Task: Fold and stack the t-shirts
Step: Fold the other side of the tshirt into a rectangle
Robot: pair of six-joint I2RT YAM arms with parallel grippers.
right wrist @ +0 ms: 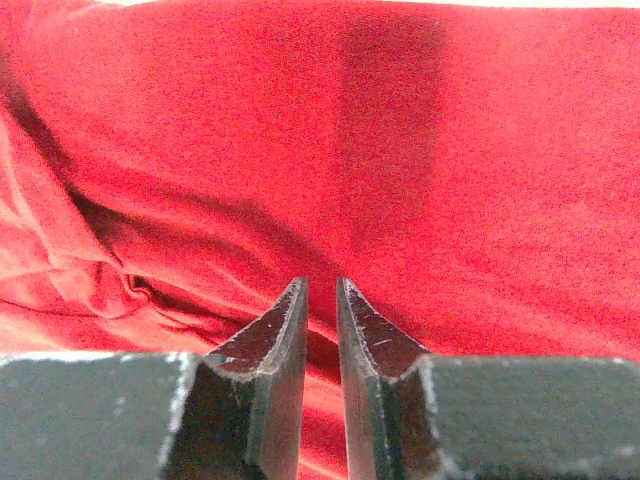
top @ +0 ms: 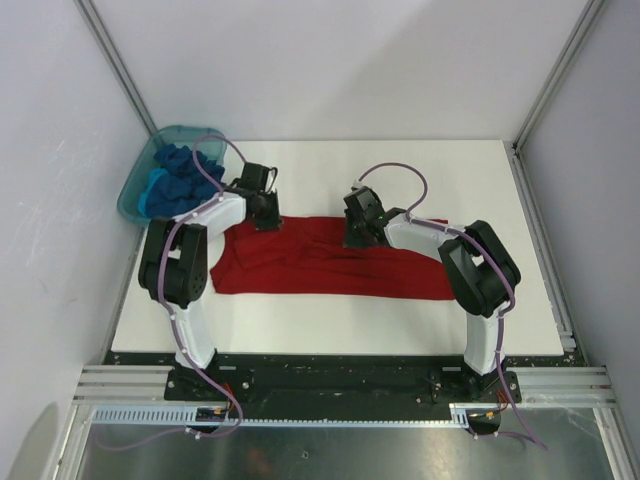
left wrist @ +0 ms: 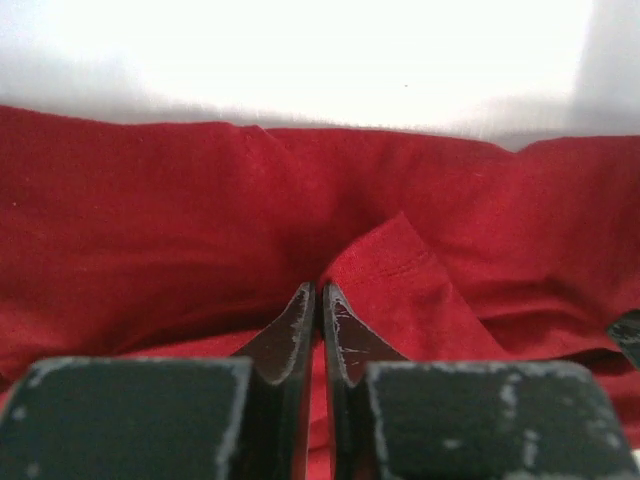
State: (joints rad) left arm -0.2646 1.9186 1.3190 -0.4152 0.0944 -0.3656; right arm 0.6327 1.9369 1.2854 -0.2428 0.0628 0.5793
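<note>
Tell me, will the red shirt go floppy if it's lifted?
Probably floppy: the red shirt lies in wrinkles and folds, so it should droop from wherever it's pinched. Likely light, being thin cloth. Pushed, it would likely bunch up rather than slide whole.

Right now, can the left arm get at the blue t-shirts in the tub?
Probably yes, after letting go: the left hand looks closed on the far edge of the red t-shirt. The blue t-shirts lie in the teal tub just beside that hand, open-topped, with nothing between them.
</note>
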